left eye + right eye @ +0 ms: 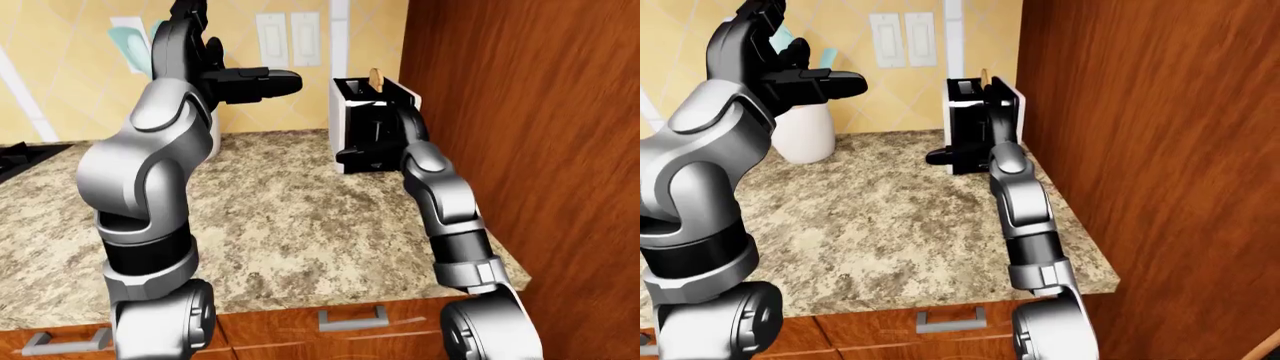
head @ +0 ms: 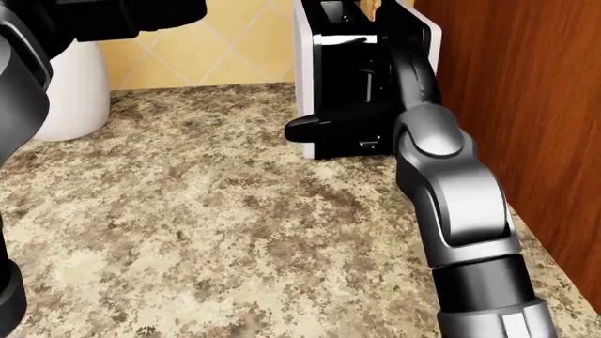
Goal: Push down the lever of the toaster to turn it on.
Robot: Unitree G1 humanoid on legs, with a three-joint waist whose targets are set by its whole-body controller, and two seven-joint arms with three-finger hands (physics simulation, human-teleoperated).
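Note:
The toaster (image 2: 302, 70) is white with a black face and stands on the granite counter (image 1: 300, 225) against the wooden cabinet, with a slice of bread (image 1: 375, 77) sticking out of its slot. My right hand (image 2: 343, 132) is low against the toaster's black face near its base, with one finger stretched out to the left. The lever cannot be made out behind the black hand. My left hand (image 1: 810, 82) is raised high above the counter, open and empty, left of the toaster.
A tall wooden cabinet (image 1: 530, 150) walls off the right side. A white jar (image 1: 805, 135) stands by the wall left of the toaster. Wall switches (image 1: 288, 37) are above. A black stove corner (image 1: 20, 157) is at far left. Drawers (image 1: 352, 319) lie below the counter edge.

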